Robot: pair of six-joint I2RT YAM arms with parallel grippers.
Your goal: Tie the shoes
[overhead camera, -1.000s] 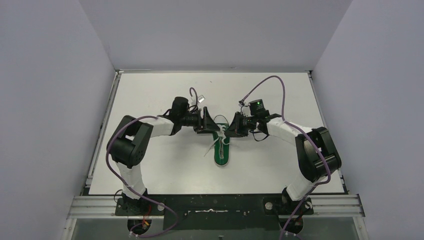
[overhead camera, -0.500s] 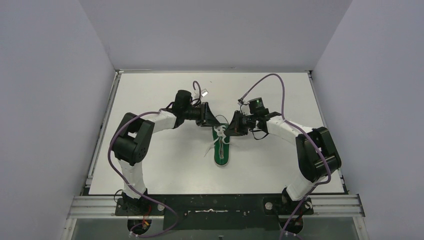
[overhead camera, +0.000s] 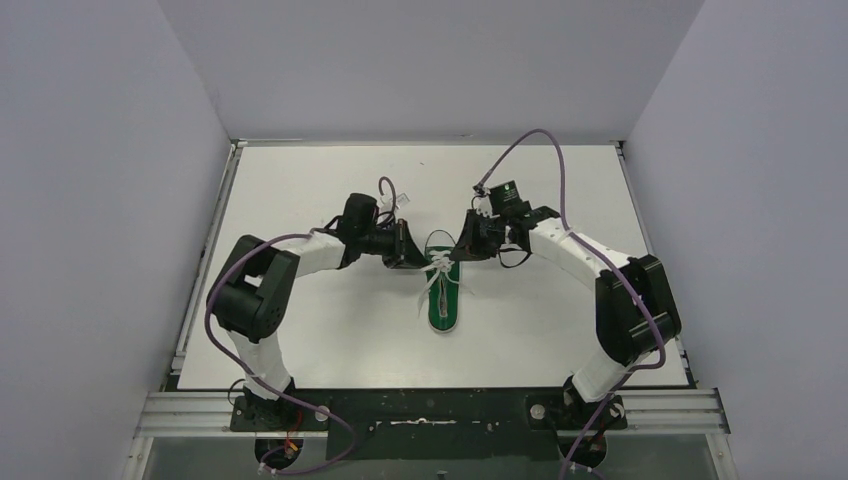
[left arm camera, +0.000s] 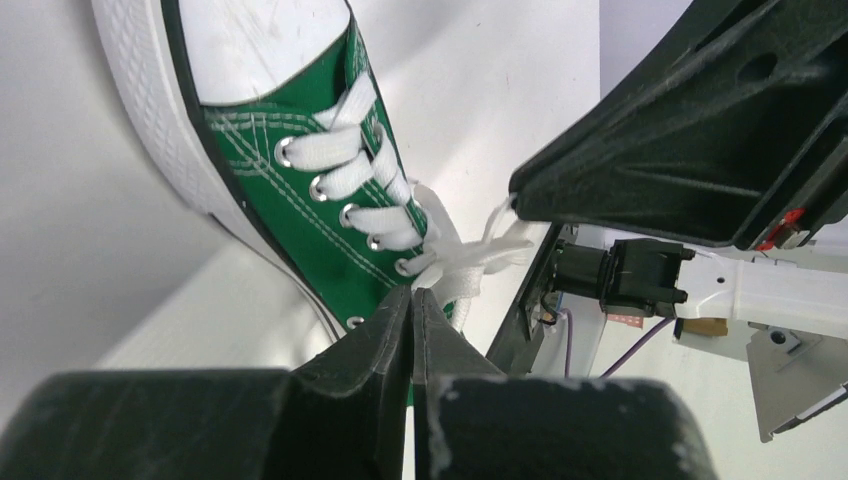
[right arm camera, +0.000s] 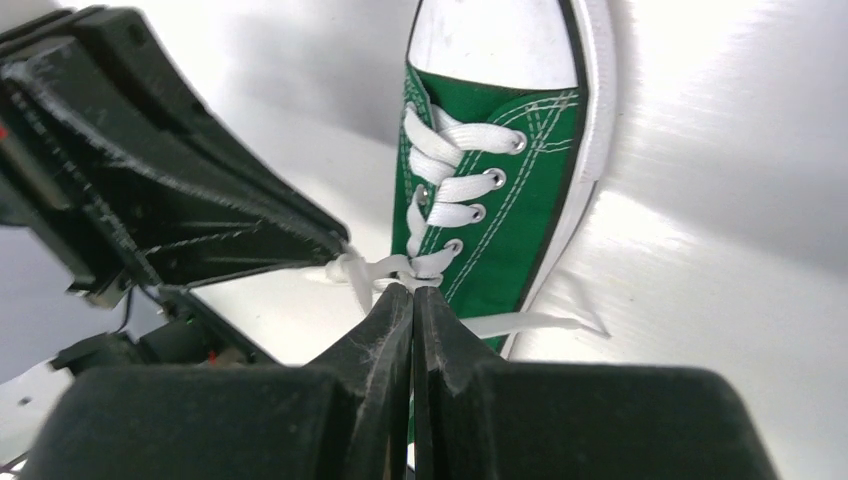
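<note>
Green shoe [overhead camera: 444, 305] flat on tabletop [overhead camera: 300, 330], in middle, between both arms. Left end effector [left arm camera: 412, 298] pinched tight on white laces [left arm camera: 478, 256] near top eyelets — right end effector [right arm camera: 412, 292] squeezed tight on laces too, just across.

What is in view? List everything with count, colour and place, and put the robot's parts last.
Green canvas low-top sneaker with white rubber sole: one, green, table centre, between the arms.
Long white laces: one set, white, threaded up the sneaker, ends loose.
Flat white table: one, white, under everything.
Plain grey walls: three, grey, left, far, right.
Metal rail: one, silver, table's near edge.
Purple cables: two, purple, along the arms.
Left arm, right arm: two, black and white, either side of the sneaker.
Left claw: one, black, shut on the laces.
Right claw: one, black, shut on the laces.
</note>
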